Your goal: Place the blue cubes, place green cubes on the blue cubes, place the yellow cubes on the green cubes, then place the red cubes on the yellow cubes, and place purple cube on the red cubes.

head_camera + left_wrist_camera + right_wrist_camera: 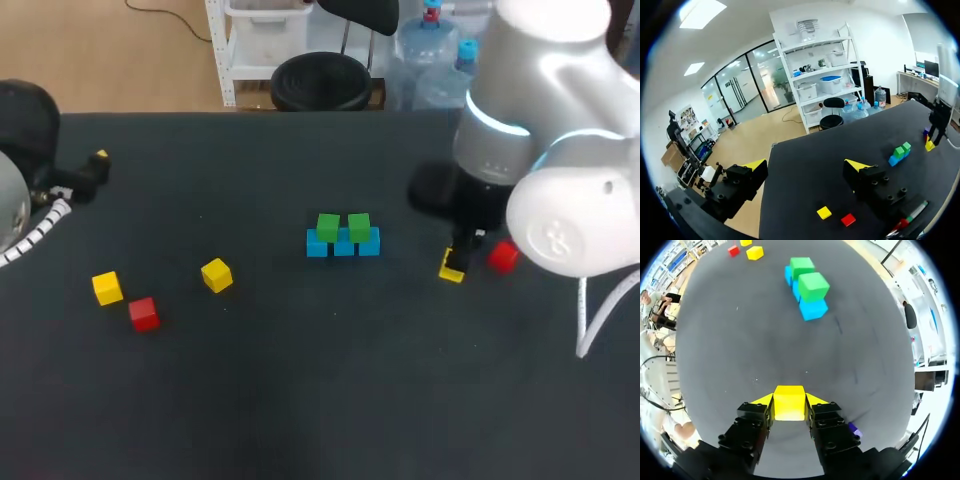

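- The right end effector [455, 262] is clenched on a yellow cube [789, 402], one finger pressing each side. The grip looks square and centred.
- That cube sits low by the bench [300, 400], off to the right of the stack. I cannot tell whether it has cleared the surface.
- At mid-bench the blue cubes [343, 244] stand in a tight row, and two green cubes [328, 226] sit on top, a small gap between them.
- My read is that the blue and green layers are done and the yellow layer is the step in hand, with this cube the first piece.
- The next move calls for a lift, a carry across to the stack, and a gentle set-down across the green pair without nudging either one.
- Two loose yellow cubes [217, 275] wait well to the left, with a red cube [144, 314] near them. A second red cube [503, 257] lies just beside the right end effector.
- The left end effector [806, 166] hangs released, fingers wide apart, at the far left, well away from the stack.
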Action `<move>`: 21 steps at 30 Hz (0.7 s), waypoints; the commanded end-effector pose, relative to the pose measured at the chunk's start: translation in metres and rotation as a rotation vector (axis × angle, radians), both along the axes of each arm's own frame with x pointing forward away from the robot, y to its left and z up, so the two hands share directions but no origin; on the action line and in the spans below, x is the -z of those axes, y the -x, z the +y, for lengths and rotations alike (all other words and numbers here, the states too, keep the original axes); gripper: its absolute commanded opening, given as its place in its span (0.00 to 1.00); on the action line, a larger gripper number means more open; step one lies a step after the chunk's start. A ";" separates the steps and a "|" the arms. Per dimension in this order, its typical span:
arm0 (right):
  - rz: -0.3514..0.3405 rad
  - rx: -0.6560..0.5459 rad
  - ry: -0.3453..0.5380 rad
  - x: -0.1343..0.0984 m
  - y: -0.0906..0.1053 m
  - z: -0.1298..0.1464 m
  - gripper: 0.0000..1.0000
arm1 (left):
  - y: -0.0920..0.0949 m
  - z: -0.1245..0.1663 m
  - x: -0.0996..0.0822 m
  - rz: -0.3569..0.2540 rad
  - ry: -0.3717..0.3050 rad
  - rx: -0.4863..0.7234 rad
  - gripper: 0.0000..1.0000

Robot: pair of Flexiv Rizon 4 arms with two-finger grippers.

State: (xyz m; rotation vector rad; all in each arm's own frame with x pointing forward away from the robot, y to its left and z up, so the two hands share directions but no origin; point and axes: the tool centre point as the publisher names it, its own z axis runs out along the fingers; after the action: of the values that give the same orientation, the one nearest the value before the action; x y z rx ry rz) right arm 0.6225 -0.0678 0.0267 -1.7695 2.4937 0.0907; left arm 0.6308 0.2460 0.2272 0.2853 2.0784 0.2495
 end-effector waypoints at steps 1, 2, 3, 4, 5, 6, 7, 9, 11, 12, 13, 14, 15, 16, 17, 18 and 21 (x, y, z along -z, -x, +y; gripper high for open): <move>-0.010 -0.006 -0.012 -0.021 0.001 0.001 0.00 | -0.001 0.001 0.000 0.002 0.001 0.002 1.00; -0.012 -0.009 -0.020 -0.026 0.000 0.003 0.00 | -0.001 0.001 0.000 0.002 0.001 0.002 1.00; -0.014 -0.014 -0.032 -0.032 -0.001 0.006 0.00 | -0.001 0.001 0.000 0.002 0.001 0.002 1.00; -0.012 -0.017 -0.034 -0.036 -0.002 0.009 0.00 | -0.001 0.001 0.000 0.002 0.001 0.002 1.00; -0.017 -0.032 -0.033 -0.040 -0.003 0.011 0.00 | -0.001 0.001 0.000 0.002 0.001 0.002 1.00; -0.018 -0.042 -0.036 -0.044 -0.004 0.014 0.00 | -0.001 0.001 0.000 0.002 0.001 0.002 1.00; -0.017 -0.050 -0.036 -0.047 -0.005 0.017 0.00 | -0.001 0.001 0.000 0.002 0.001 0.002 1.00; -0.025 -0.081 -0.026 -0.052 -0.008 0.022 0.00 | -0.001 0.001 0.000 0.002 0.001 0.002 1.00; -0.036 -0.112 -0.015 -0.058 -0.011 0.028 0.00 | -0.001 0.001 0.000 0.002 0.001 0.002 1.00; -0.044 -0.127 -0.011 -0.062 -0.014 0.030 0.00 | -0.001 0.001 0.000 0.002 0.001 0.002 1.00; -0.049 -0.142 -0.008 -0.065 -0.016 0.033 0.00 | -0.001 0.001 0.000 0.002 0.001 0.002 1.00; -0.053 -0.161 -0.004 -0.068 -0.018 0.035 0.00 | -0.001 0.001 0.000 0.002 0.001 0.002 1.00; -0.062 -0.177 0.009 -0.071 -0.021 0.037 0.00 | -0.001 0.001 0.000 0.002 0.001 0.002 1.00; -0.069 -0.191 0.018 -0.074 -0.023 0.039 0.00 | -0.001 0.001 0.000 0.002 0.001 0.002 1.00; -0.076 -0.209 0.024 -0.077 -0.026 0.042 0.00 | -0.001 0.001 0.000 0.002 0.001 0.002 1.00; -0.082 -0.224 0.031 -0.080 -0.028 0.045 0.00 | -0.001 0.001 0.000 0.002 0.001 0.002 1.00; -0.096 -0.266 0.043 -0.087 -0.035 0.055 0.00 | -0.001 0.001 0.000 0.002 0.001 0.002 1.00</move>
State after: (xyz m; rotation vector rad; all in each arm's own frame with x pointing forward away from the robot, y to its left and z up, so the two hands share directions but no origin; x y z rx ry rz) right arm 0.6506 -0.0223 0.1099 -2.0377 2.1918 -0.0237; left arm 0.6309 0.2460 0.2272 0.2850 2.0785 0.2496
